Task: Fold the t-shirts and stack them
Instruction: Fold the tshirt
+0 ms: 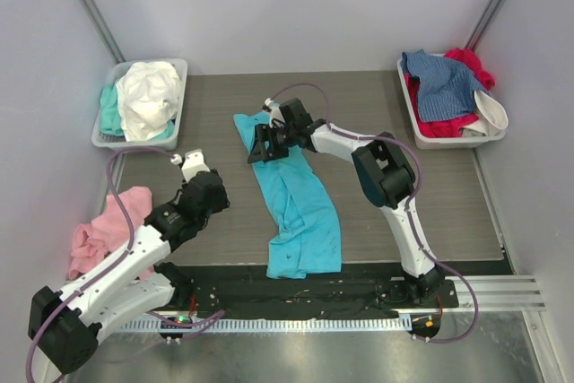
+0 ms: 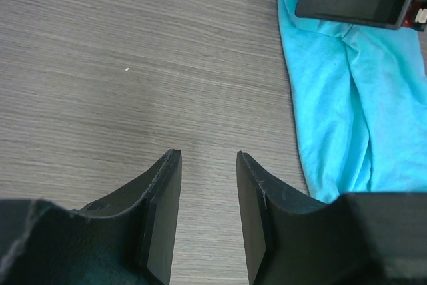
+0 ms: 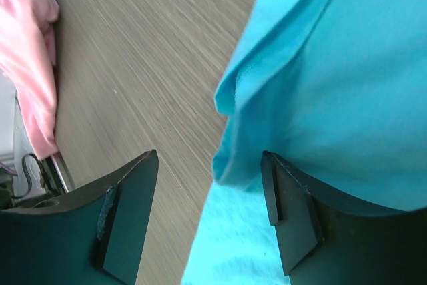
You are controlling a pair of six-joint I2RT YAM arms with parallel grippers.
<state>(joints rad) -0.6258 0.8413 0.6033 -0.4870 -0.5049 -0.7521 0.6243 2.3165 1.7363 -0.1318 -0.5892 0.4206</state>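
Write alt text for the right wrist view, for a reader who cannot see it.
The open right gripper hangs over the folded edge of a turquoise t-shirt lying on a grey wood-grain table. A pink t-shirt lies at the far left.

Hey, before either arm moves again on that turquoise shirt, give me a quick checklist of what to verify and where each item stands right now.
1. Left pincer open and empty: ok.
2. Left pincer over the turquoise t-shirt: not ok, it hangs over bare table beside the shirt's edge.
3. Right pincer open: ok, a cloth fold shows between its jaws, unclamped.
4. Turquoise t-shirt lying smooth: not ok, it is wrinkled along its length.
5. Pink t-shirt clear of the turquoise one: ok, they lie apart.
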